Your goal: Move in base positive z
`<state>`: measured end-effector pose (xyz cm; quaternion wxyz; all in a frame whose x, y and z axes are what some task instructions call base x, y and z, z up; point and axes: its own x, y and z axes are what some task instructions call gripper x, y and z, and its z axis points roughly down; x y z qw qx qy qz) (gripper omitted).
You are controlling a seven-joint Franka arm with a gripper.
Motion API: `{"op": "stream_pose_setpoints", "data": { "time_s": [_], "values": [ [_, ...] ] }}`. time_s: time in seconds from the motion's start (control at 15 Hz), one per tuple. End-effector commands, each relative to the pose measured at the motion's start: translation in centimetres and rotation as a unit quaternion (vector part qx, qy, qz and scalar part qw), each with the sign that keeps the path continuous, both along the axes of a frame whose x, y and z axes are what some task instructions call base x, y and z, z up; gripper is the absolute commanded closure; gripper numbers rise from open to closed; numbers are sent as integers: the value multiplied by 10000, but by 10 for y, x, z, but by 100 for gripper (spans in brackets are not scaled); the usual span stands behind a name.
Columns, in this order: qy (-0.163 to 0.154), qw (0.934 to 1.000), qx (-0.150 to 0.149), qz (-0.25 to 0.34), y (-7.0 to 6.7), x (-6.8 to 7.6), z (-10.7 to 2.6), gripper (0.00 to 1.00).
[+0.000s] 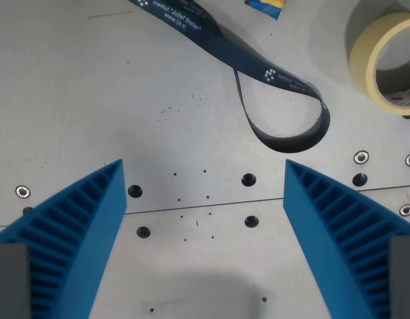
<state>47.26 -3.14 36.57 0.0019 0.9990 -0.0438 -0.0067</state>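
Claw (pixel 203 199) wide open, empty, hanging over bare desk (pixel 72 100); lanyard (pixel 284 106) ahead. Upward progress: can't tell.

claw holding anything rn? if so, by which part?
Nothing held. The claw is open, with only bare table between its fingers; the lanyard and tape roll lie untouched.

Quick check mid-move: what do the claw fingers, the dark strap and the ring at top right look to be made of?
Claw fingers: matte blue ribbed plastic, probably flexible and printed. Strap: woven navy fabric lanyard with white printed lettering and a slight sheen. Ring: cream paper masking tape, with a matte crepe look. All rest on a table that looks like brushed metal with bolt holes.
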Motion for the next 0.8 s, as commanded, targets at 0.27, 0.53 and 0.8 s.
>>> {"op": "stream_pose_setpoints", "data": {
  "time_s": [0.27,0.53,0.8],
  "values": [
    [-32,10000,-1,-4,0,0,23,0],
    [-32,10000,-1,-4,0,0,43,0],
    [-32,10000,-1,-4,0,0,63,0]
  ]
}}
